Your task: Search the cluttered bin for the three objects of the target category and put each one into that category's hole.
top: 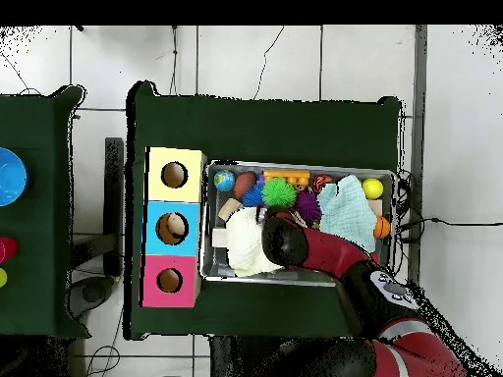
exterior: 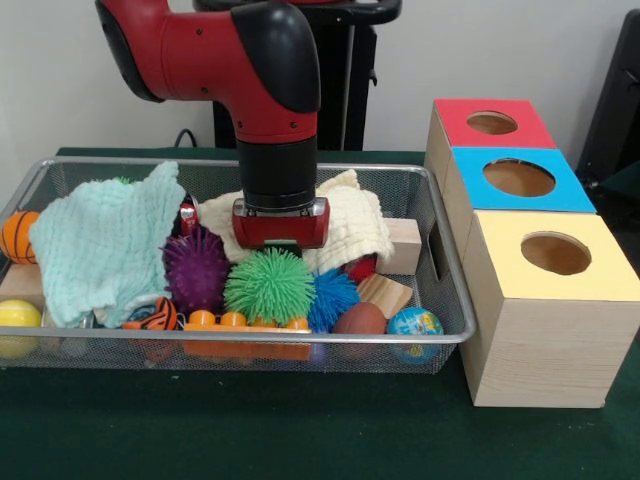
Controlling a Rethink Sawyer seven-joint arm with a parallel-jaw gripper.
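The wire mesh bin [exterior: 300, 341] holds a clutter of toys and cloths. My gripper [exterior: 282, 244] reaches down into its middle, just behind a green spiky ball [exterior: 268, 285] and over a cream cloth [exterior: 355, 228]. Its tip is hidden by the ball. A purple spiky ball [exterior: 195, 268] and a blue spiky ball [exterior: 332, 296] lie on either side of the green one. The blue-topped box's hole [exterior: 519, 178] is to the right of the bin. In the overhead view the arm covers the gripper above the bin [top: 295, 281]; the hole [top: 171, 228] shows at the left.
A mint cloth [exterior: 105, 245], orange ball [exterior: 18, 235], yellow ball [exterior: 18, 315], globe ball [exterior: 414, 323], brown egg [exterior: 359, 319], wooden blocks [exterior: 405, 243] and orange brick [exterior: 245, 322] also lie in the bin. Red-topped [exterior: 490, 122] and yellow-topped [exterior: 555, 253] boxes flank the blue one.
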